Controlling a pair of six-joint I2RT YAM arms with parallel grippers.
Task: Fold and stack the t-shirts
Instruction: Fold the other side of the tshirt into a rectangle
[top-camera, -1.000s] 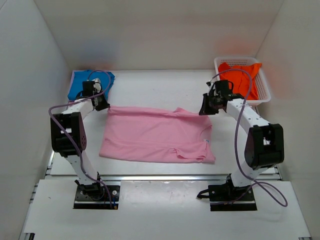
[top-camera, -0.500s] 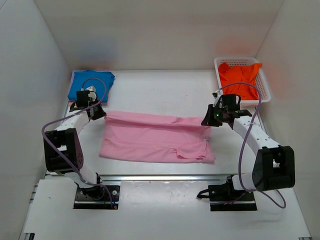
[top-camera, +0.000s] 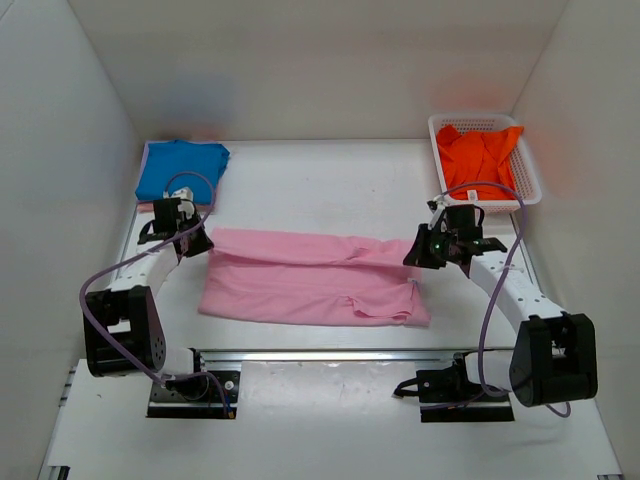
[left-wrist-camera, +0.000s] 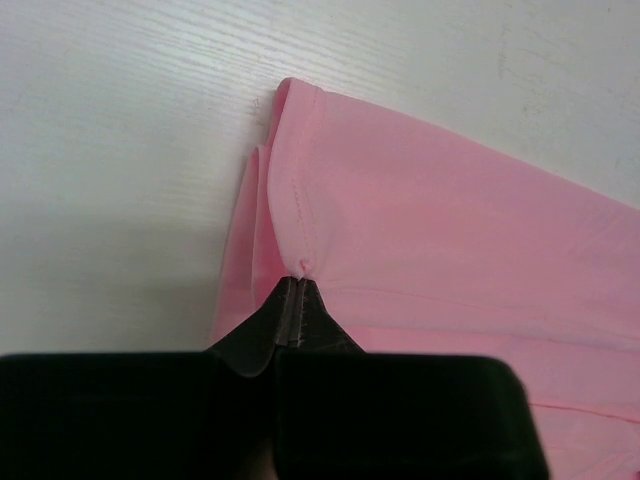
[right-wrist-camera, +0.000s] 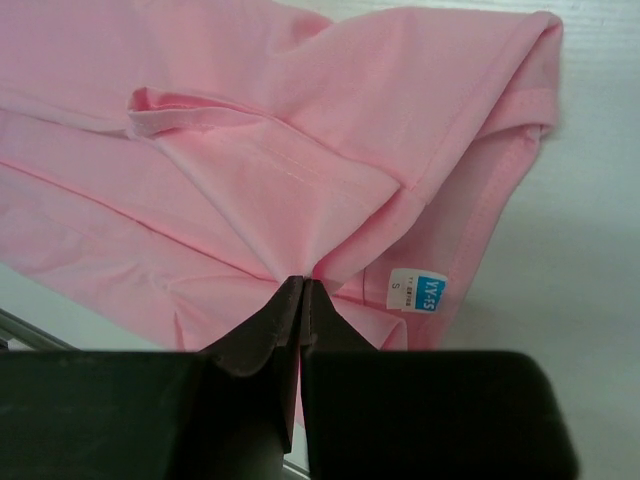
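Note:
A light pink t-shirt (top-camera: 310, 275) lies across the middle of the table, its far edge lifted and drawn over toward the near edge. My left gripper (top-camera: 204, 243) is shut on the shirt's far left corner (left-wrist-camera: 300, 268). My right gripper (top-camera: 412, 254) is shut on its far right edge (right-wrist-camera: 303, 278), beside a white and blue size label (right-wrist-camera: 417, 291). A bright blue t-shirt (top-camera: 181, 167) lies folded at the far left. An orange t-shirt (top-camera: 482, 155) is bunched in the basket.
A white lattice basket (top-camera: 530, 175) stands at the far right corner. White walls close in the table on three sides. A metal rail (top-camera: 330, 353) runs along the near edge of the table, in front of the arm bases.
Both grippers have moved toward the near edge, carrying the pink shirt's far edge with them, so the shirt has folded further over itself.

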